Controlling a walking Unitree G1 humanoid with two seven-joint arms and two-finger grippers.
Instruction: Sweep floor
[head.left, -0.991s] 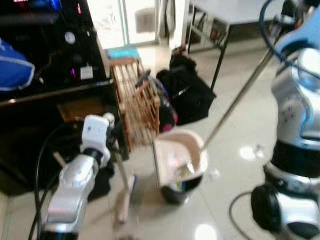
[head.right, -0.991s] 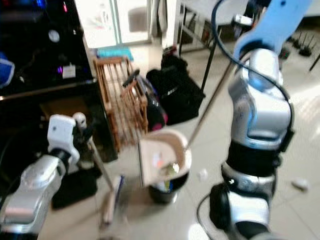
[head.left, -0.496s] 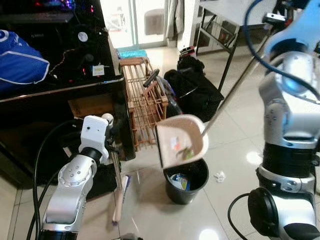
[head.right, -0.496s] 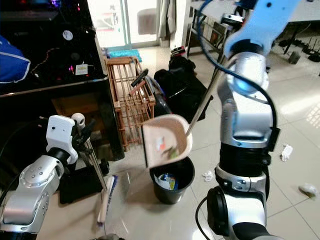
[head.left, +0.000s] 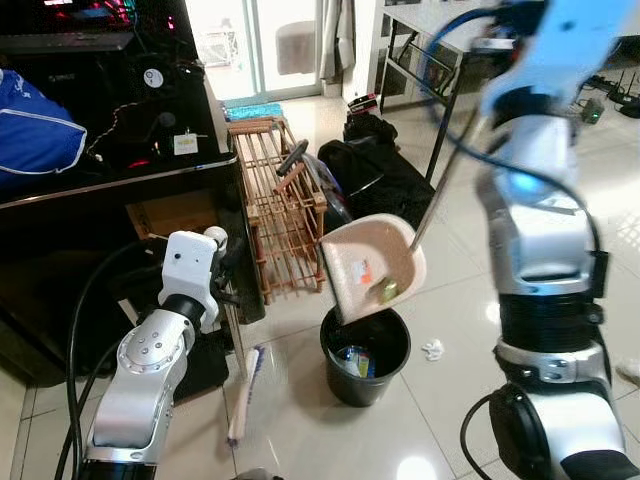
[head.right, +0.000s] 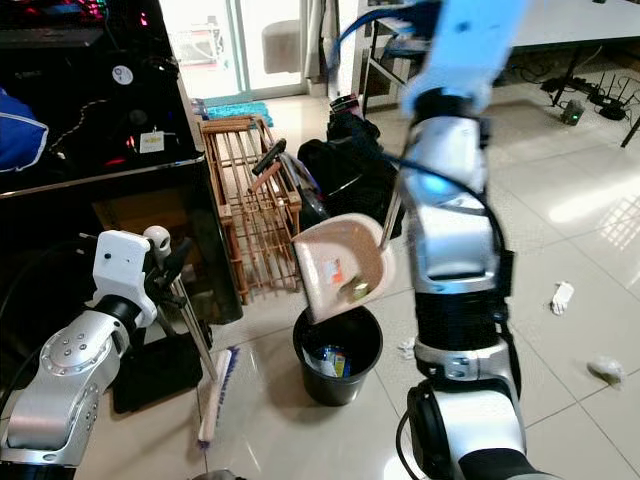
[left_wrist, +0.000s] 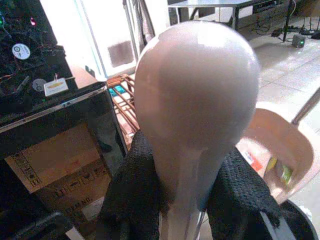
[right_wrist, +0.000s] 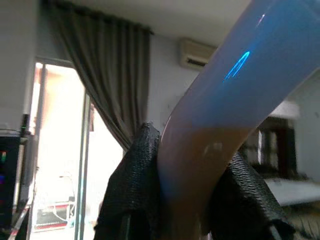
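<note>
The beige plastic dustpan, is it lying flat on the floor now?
No, the beige plastic dustpan is raised and tilted above the round black bin, with scraps inside it.

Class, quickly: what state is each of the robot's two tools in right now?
Left tool: shut on the broom handle.
Right tool: shut on the dustpan handle, dustpan tilted above the black bin.

Daylight pours in through the glass door (head.left: 262, 45) at the far side, blown out to white, and glares off the glossy tiled floor (head.right: 590, 215) in bright patches. The black cabinet (head.left: 120, 215) stays dim. The right arm (head.left: 530, 150) is motion-blurred, and both wrist views are soft, with the close handles out of focus.
</note>
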